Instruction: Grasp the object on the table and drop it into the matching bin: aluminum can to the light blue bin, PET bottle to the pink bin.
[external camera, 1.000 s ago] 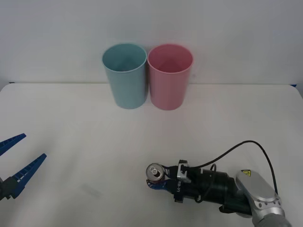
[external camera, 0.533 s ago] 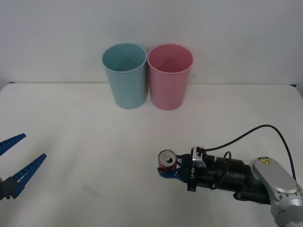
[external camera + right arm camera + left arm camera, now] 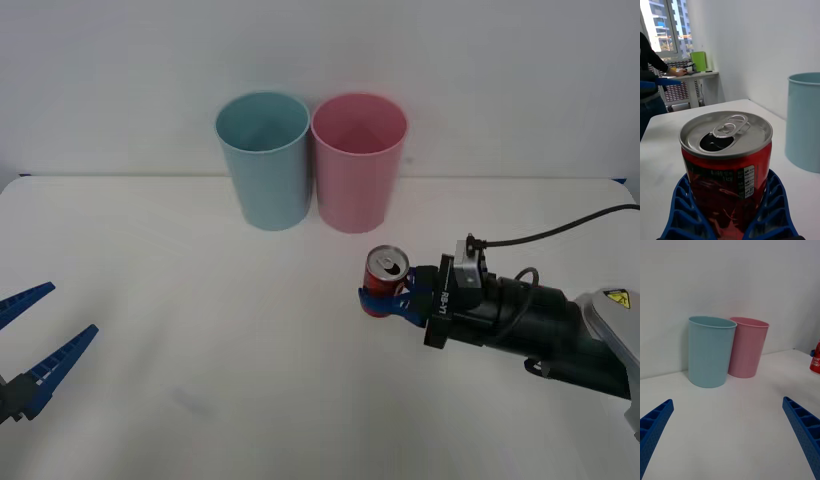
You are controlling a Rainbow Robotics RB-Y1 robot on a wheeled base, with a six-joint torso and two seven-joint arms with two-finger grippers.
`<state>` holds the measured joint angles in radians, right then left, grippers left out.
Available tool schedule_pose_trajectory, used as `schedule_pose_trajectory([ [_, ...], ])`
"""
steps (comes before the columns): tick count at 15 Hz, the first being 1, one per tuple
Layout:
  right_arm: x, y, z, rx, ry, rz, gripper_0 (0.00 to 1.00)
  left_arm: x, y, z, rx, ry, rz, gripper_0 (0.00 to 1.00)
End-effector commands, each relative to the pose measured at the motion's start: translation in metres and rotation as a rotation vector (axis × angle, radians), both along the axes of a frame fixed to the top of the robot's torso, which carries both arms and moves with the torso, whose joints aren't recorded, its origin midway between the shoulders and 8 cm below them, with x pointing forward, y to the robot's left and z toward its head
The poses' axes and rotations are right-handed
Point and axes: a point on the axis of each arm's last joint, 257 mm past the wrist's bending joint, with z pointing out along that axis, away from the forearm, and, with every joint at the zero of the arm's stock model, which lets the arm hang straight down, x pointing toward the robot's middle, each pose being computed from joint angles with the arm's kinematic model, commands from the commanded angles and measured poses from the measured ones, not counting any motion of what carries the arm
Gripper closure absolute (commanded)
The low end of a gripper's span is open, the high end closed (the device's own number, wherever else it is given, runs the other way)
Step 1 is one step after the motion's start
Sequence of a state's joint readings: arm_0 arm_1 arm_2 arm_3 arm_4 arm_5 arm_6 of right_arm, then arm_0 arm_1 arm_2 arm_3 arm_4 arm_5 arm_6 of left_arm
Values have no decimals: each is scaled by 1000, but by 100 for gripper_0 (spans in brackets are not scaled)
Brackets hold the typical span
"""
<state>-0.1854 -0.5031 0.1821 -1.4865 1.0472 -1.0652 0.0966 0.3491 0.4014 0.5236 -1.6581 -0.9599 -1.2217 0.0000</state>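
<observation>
The left gripper [image 3: 35, 350] waits spread wide at the table's [image 3: 150, 300] left edge. The right gripper [image 3: 392, 297], clenched on the aluminum can [image 3: 385, 280], has carried it up from the near edge toward the bins, now just before the pink bin [image 3: 358, 160]; the light blue bin [image 3: 263, 158] lies further left.

The right gripper [image 3: 730, 225] holds the red can [image 3: 728, 165] upright, its ribbed blue jaws closed against both sides of the can's lower body. The silver lid faces up with the tab lying flat beside the open mouth. The light blue bin [image 3: 803, 120] stands near on the white desk [image 3: 666, 150].
</observation>
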Motion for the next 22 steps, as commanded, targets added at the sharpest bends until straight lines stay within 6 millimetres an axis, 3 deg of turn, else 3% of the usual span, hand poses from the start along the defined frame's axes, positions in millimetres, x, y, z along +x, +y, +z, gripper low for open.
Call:
schedule_pose_trajectory([
  [1,11,-6,39,40,-7,-2,100,0,0,0,0,0,0,0],
  [4,26,-10,80,86,-9,-58,100,0,0,0,0,0,0,0],
  [9,47,10,133,131,5,-143,100,0,0,0,0,0,0,0],
  [13,69,54,160,141,11,-122,100,0,0,0,0,0,0,0],
  [18,113,111,183,137,15,-99,100,0,0,0,0,0,0,0],
  [22,147,150,188,118,30,-120,100,0,0,0,0,0,0,0],
])
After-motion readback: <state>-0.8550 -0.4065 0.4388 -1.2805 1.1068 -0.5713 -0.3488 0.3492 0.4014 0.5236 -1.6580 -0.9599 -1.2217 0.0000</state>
